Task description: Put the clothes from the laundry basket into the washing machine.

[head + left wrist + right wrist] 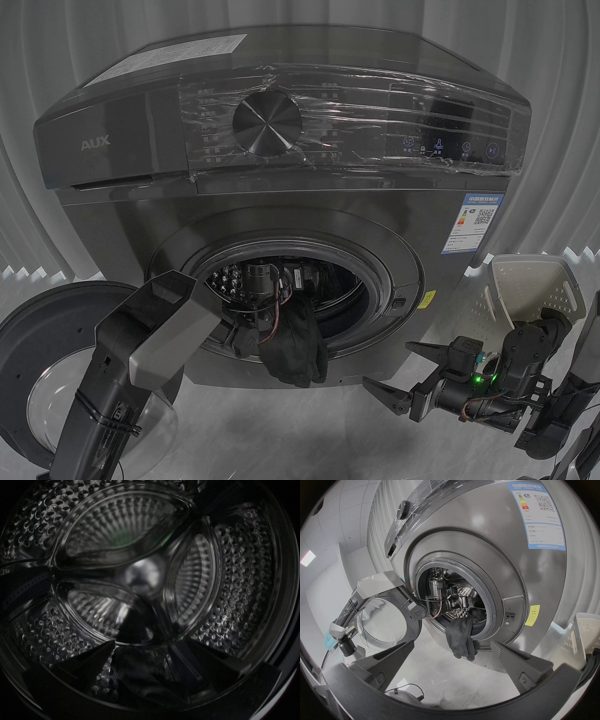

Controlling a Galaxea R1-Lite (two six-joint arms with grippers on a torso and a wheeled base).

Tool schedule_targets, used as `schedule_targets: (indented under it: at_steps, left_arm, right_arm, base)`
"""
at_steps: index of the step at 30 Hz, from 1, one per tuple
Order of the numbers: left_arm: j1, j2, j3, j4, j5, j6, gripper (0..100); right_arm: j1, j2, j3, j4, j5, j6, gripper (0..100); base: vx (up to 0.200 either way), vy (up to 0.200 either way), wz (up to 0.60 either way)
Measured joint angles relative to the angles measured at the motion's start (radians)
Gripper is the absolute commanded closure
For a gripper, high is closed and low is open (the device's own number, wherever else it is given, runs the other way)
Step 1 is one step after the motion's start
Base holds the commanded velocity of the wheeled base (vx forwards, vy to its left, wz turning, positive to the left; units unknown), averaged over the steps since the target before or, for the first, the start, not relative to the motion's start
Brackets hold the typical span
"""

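Note:
A dark garment [294,350] hangs half out of the washing machine [281,206], draped over the lower rim of the drum opening [461,636]. My left arm goes in through the opening. Inside the steel drum my left gripper [142,645] is open, and the garment's inner end [140,673] lies bunched between and under its fingers. My right gripper [406,372] is open and empty, low and to the right of the machine, in front of the white laundry basket [537,287]. In the right wrist view its fingers [393,655] frame the hanging garment.
The round machine door [37,350] stands swung open at the left, close to my left arm. The basket [581,636] leans beside the machine's right front corner. Bare grey floor [300,425] lies in front of the machine. Curtains hang behind.

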Motion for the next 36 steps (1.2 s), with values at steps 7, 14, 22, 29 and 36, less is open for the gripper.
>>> schedule_targets:
  at_steps: [7,14,22,29,36]
  left_arm:
    - [-0.026,-0.075,0.222,0.059,-0.069,0.001,0]
    - [-0.052,-0.127,0.357,0.136,-0.122,0.019,0]
    - [-0.051,-0.109,0.356,0.136,-0.124,0.031,100]
    - [-0.049,-0.092,0.343,0.139,-0.116,0.032,100]
    - [-0.044,-0.074,0.26,0.126,-0.096,0.027,100]
  right_arm:
    - [0.0,0.002,0.0,0.0,0.0,0.0,0]
    - [0.001,0.004,0.002,0.0,0.0,0.0,0]
    - [0.001,0.004,0.0,0.0,0.001,0.001,0]
    - [0.008,0.001,-0.001,0.0,0.014,0.0,0]
    - [0.021,-0.008,-0.006,-0.002,0.026,-0.002,0]
  base:
    - [0.0,0.0,0.0]
    - [0.0,0.0,0.0]
    - [0.0,0.0,0.0]
    - [0.0,0.0,0.0]
    - [0.0,0.0,0.0]
